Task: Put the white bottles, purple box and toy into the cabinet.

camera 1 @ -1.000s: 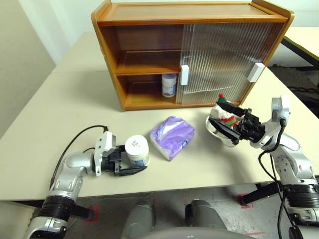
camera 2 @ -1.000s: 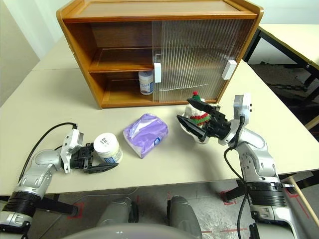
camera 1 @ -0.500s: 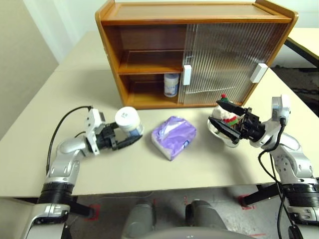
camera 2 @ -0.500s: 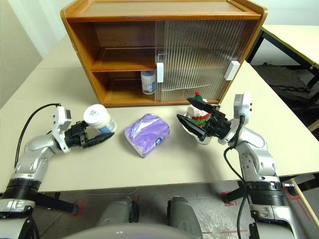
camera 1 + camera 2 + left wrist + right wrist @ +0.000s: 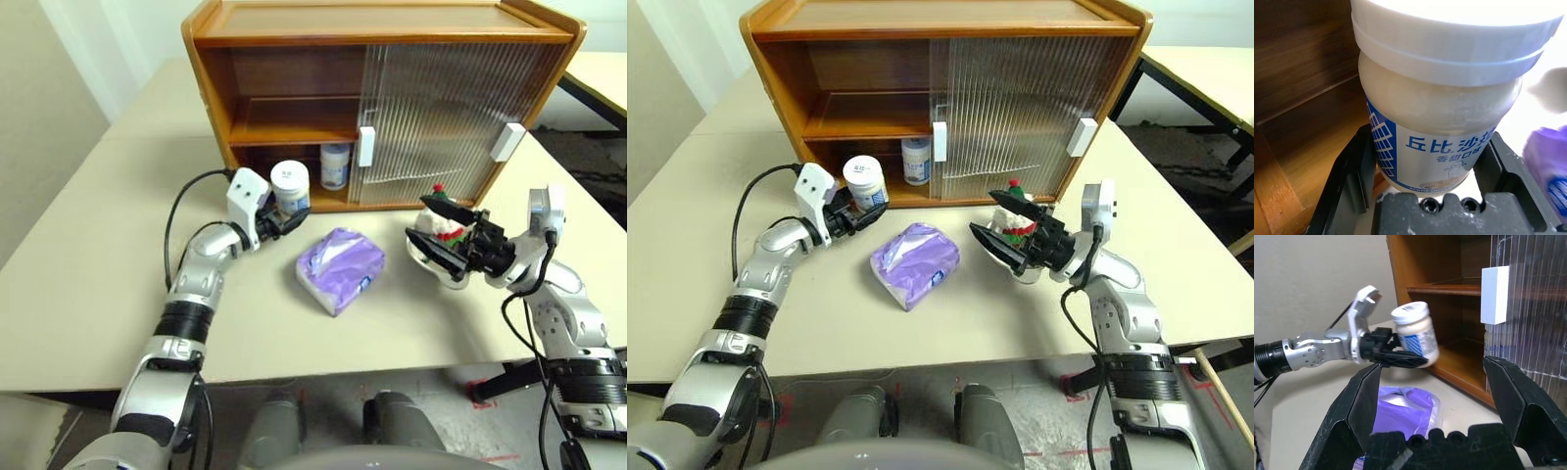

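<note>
The white bottle (image 5: 290, 186) is being gripped by the left tool (image 5: 279, 217), whose black fingers (image 5: 1349, 171) are closing on its lower body; it is standing upright, clear of the surface (image 5: 118, 245), just in front of the cabinet (image 5: 382, 98) at the open left half of the lower shelf. The left wrist view is showing the blue-printed label and the shelf wood behind it. A second white bottle (image 5: 334, 164) is sitting on the lower shelf, beside the sliding door's left handle (image 5: 365, 147). The purple box (image 5: 339, 269) is lying on the surface, near of the cabinet and between the two tools. The toy (image 5: 443, 223) is sitting in a bowl (image 5: 431, 262) to the right, where the right tool (image 5: 446, 240) is standing wide open near it, holding nothing. The right wrist view is showing the left tool and its bottle side-on.
</note>
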Robot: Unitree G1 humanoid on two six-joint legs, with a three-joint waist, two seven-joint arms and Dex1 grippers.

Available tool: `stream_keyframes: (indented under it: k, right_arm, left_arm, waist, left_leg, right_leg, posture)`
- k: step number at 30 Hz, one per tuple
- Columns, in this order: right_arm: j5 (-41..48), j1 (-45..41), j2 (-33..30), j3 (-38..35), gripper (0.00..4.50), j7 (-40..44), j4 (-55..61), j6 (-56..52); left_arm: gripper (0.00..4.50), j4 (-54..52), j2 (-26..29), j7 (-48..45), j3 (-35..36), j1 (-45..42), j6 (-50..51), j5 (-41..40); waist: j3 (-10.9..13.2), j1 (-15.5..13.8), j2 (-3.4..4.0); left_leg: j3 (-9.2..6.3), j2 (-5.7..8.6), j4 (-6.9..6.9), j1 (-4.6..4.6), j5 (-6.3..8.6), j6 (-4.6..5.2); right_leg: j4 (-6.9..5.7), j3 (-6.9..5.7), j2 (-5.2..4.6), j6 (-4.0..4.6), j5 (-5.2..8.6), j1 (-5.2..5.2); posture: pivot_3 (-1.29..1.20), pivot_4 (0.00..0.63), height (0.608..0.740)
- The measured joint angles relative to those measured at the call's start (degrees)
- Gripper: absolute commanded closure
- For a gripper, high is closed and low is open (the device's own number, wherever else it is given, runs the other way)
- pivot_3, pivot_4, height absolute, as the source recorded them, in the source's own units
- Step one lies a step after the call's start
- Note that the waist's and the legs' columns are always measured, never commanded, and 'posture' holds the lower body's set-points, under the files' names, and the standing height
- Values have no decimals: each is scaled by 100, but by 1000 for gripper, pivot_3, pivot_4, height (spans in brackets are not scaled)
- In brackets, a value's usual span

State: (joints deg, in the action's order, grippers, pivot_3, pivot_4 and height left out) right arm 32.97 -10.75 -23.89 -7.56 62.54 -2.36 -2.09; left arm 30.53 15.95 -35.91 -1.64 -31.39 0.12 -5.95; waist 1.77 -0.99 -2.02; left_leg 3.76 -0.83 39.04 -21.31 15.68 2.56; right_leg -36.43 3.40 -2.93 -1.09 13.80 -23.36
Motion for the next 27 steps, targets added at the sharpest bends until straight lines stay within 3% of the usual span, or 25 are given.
stream_keyframes:
  k: [18,27]
  right_arm:
    - [3,11,10,0,0,16,-4,8]
    - [4,12,-2,0,0,22,-4,8]
  left_arm:
    - [1373,2925,-468,1397,95,-1687,-716,416]
    - [1373,3613,-573,1856,205,-1973,-925,432]
  waist:
    - [13,-2,-22]
    - [14,7,-23]
  left_leg:
    - [-3,6,0,-10,0,0]
    - [-2,7,0,-9,1,-2]
  right_leg:
    - [8,-2,0,-5,-1,-2]
    - [7,-1,2,-6,-2,-2]
  posture:
    - [36,0,740]
    - [28,0,740]
